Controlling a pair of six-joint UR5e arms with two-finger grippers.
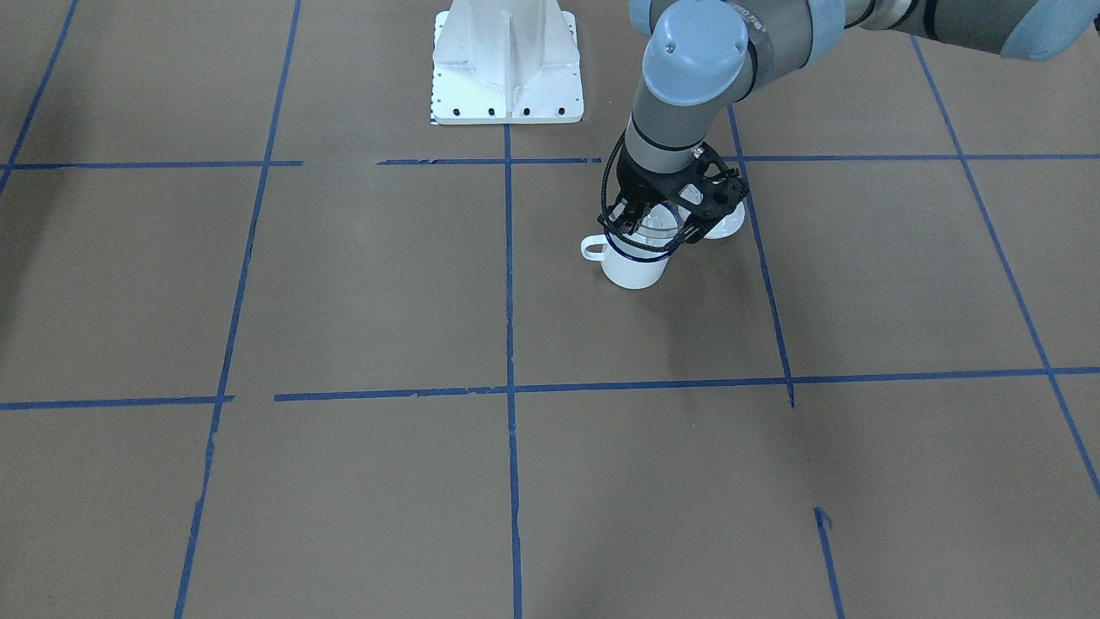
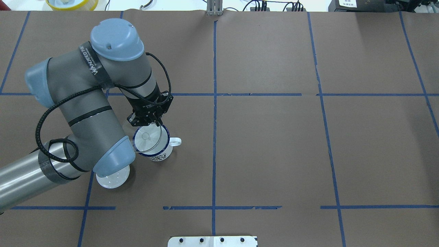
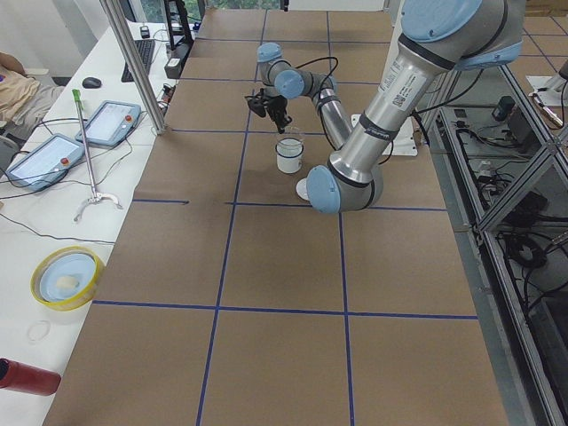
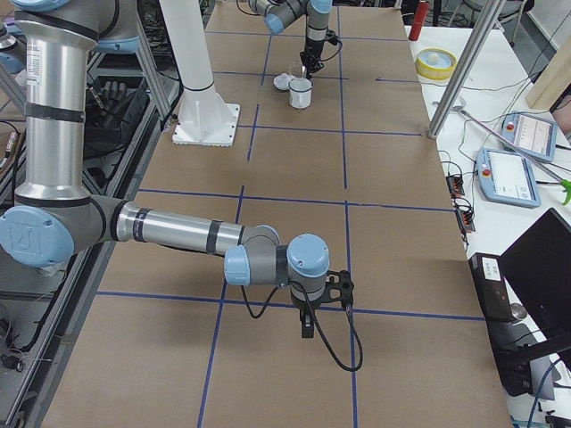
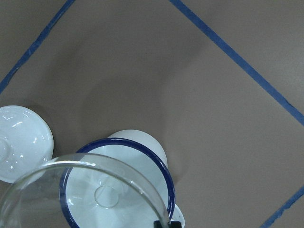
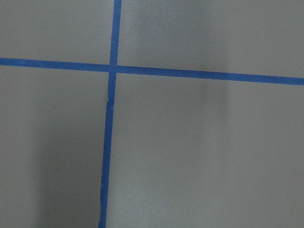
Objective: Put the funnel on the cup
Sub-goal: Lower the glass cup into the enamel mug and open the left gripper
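The white enamel cup point(image 2: 159, 155) with a dark blue rim stands upright on the brown table, its loop handle point(image 2: 175, 141) pointing toward the table's middle. My left gripper point(image 2: 148, 122) is shut on the rim of the clear funnel point(image 2: 146, 136) and holds it just over the cup's mouth, slightly off-centre. In the left wrist view the funnel's clear bowl point(image 5: 57, 190) overlaps the cup point(image 5: 147, 142). The front view shows the cup point(image 1: 634, 265), the funnel point(image 1: 657, 225) and the left gripper point(image 1: 640, 215). My right gripper point(image 4: 308, 325) shows in the exterior right view; it is open and empty.
A round white domed lid point(image 2: 112, 178) lies on the table beside the cup, partly under my left arm's elbow; it also shows in the left wrist view point(image 5: 23, 142). The white robot base point(image 1: 507, 69) stands behind. Blue tape lines cross the table.
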